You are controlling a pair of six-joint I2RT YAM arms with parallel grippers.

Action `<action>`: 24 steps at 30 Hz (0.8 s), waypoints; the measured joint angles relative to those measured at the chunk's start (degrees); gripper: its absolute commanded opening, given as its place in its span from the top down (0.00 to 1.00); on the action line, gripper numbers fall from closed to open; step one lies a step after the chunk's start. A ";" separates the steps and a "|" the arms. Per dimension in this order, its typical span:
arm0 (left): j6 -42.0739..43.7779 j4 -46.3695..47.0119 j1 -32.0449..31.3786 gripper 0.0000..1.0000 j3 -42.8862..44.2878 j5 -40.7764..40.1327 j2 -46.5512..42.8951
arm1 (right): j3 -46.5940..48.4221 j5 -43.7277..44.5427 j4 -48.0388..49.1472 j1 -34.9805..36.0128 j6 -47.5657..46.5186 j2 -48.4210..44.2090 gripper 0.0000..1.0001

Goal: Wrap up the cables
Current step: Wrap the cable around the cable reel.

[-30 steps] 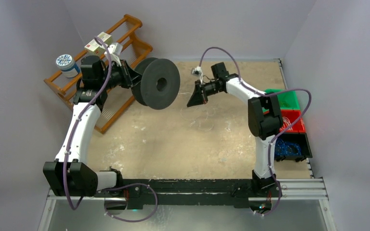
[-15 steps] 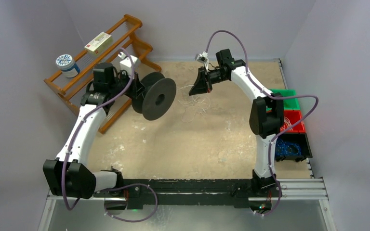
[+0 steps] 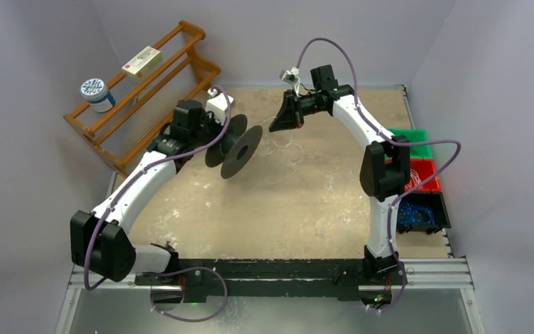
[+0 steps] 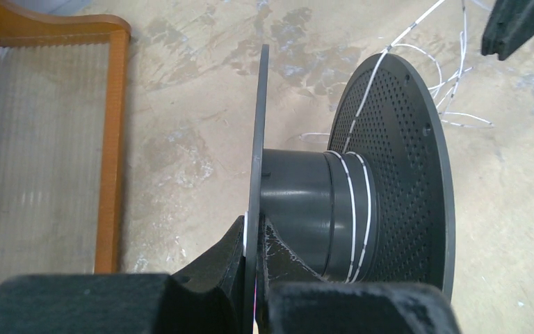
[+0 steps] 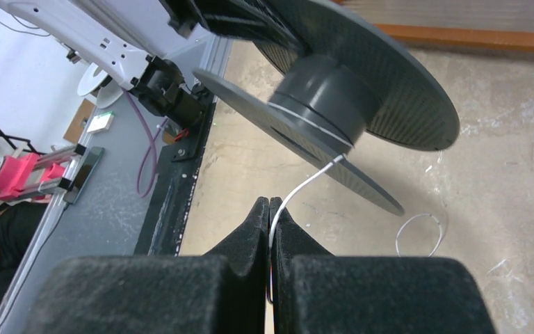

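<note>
So the left arm is swinging the spool (image 3: 235,145) away from the rack (image 3: 146,76) and out over the middle of the worktop (image 3: 306,202), turning it as it goes; a second back the flange was facing the top camera more squarely, now it's showing at a sharper slant; meanwhile the right hand (image 3: 285,115) is lifting back toward the far wall. I'm reading that as winding under way rather than setup; the cable (image 4: 353,209) is already sitting in a couple of turns on the hub, but loose loops are lying on the worktop below the gap, so plenty is waiting to be taken up. The left hand (image 4: 254,233) is gripping the near flange's edge, fingers clamped on it; the right hand is pinching the cable, fingers pressed together. The spool's axis is lying roughly level, pointing across toward the right hand; the tight stretch of cable is running from the hub, over the far flange's rim, straight to that pinch.
</note>
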 measured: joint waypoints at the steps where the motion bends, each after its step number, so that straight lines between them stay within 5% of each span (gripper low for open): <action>1: -0.02 0.42 -0.79 1.00 0.00 -1.68 0.35 | -0.15 0.07 1.53 0.33 1.20 -0.28 1.00; 12: -6.40 4.63 -4.81 1.00 1.95 -15.28 5.42 | -2.38 4.35 11.04 10.93 6.84 -4.72 1.00; 24: -17.40 1.27 -1.99 1.00 8.66 -17.75 5.40 | -9.18 4.81 6.16 15.21 -3.89 -7.52 1.00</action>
